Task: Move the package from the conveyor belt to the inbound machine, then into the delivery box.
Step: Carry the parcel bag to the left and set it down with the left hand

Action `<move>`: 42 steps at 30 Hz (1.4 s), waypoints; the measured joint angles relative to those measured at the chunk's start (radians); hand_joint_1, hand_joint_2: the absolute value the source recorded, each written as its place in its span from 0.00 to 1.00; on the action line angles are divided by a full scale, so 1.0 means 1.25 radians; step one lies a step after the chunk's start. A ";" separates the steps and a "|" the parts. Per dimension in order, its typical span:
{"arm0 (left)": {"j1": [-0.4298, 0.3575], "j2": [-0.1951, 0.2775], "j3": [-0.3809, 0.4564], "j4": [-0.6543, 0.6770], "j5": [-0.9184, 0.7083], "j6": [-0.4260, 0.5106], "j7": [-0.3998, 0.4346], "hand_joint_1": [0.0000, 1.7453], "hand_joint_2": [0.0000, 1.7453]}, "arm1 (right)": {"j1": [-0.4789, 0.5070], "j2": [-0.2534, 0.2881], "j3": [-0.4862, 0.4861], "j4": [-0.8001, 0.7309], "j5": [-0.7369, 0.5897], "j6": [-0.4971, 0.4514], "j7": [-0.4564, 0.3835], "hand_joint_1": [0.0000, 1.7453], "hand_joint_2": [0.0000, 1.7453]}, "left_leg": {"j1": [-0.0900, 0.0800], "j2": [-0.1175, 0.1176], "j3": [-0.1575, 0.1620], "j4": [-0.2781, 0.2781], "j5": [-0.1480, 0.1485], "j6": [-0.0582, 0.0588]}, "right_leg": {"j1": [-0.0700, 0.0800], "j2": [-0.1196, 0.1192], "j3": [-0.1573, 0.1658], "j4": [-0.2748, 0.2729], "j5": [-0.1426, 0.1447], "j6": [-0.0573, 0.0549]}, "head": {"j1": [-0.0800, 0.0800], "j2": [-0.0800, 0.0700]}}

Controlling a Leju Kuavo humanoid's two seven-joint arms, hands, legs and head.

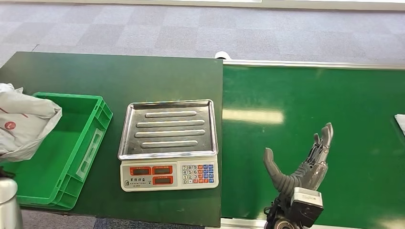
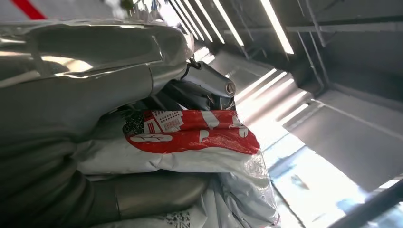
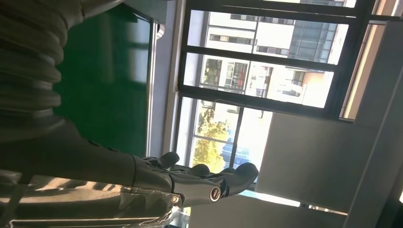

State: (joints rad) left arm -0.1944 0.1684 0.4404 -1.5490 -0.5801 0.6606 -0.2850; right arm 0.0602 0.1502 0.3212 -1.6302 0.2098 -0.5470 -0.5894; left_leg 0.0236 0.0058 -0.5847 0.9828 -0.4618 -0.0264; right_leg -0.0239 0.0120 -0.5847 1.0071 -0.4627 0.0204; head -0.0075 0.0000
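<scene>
- The package (image 1: 21,121), a crumpled white plastic mailer bag with red markings, sits at the far left of the head view, over the left end of the green delivery box (image 1: 71,157).
- In the left wrist view the left hand (image 2: 95,118) grips the package (image 2: 190,142): the thick grey thumb lies under the bag and the darker fingers (image 2: 209,80) close over its top, pressing the red and white printed face between them.
- The right hand (image 1: 305,164) is raised above the green conveyor belt (image 1: 310,105), holding nothing. Its fingers (image 1: 325,138) are stretched out and apart from the thumb, touching nothing.
- In the right wrist view the right hand's fingers (image 3: 204,178) reach out nearly straight, with windows behind them.
- The inbound machine (image 1: 168,143), a weighing scale with a bare steel tray and a keypad, stands between the delivery box and the conveyor belt on a dark green table (image 1: 119,76).
- A second white item (image 1: 400,124) lies at the belt's right edge, mostly cut off.
</scene>
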 joint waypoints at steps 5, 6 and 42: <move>0.022 0.012 0.078 0.050 -0.194 0.022 0.059 0.95 1.00 | -0.003 0.007 0.002 0.015 0.003 0.009 0.006 0.00 1.00 | 0.000 -0.001 0.000 0.000 0.000 0.000 | 0.000 0.000 0.000 0.000 0.000 0.000 | 0.000 0.000; 0.024 0.013 0.089 0.056 -0.207 0.023 0.062 0.95 1.00 | -0.003 0.008 0.002 0.018 0.003 0.009 0.006 0.00 1.00 | 0.000 -0.001 0.000 0.000 0.000 0.000 | 0.000 0.000 0.000 0.000 0.000 0.000 | 0.000 0.000; -0.017 0.037 0.088 0.198 0.024 -0.110 0.028 0.00 1.00 | -0.008 0.017 -0.001 0.046 0.043 0.024 0.041 0.00 1.00 | 0.000 -0.001 0.001 0.000 0.000 0.000 | 0.000 0.000 0.000 0.000 0.000 0.000 | 0.000 0.000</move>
State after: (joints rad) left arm -0.2161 0.2144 0.5510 -1.3016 -0.5499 0.5226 -0.2495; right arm 0.0506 0.1713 0.3204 -1.5724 0.2634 -0.5176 -0.5384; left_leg 0.0237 0.0045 -0.5836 0.9829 -0.4617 -0.0266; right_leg -0.0238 0.0116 -0.5845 1.0069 -0.4624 0.0202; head -0.0075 0.0000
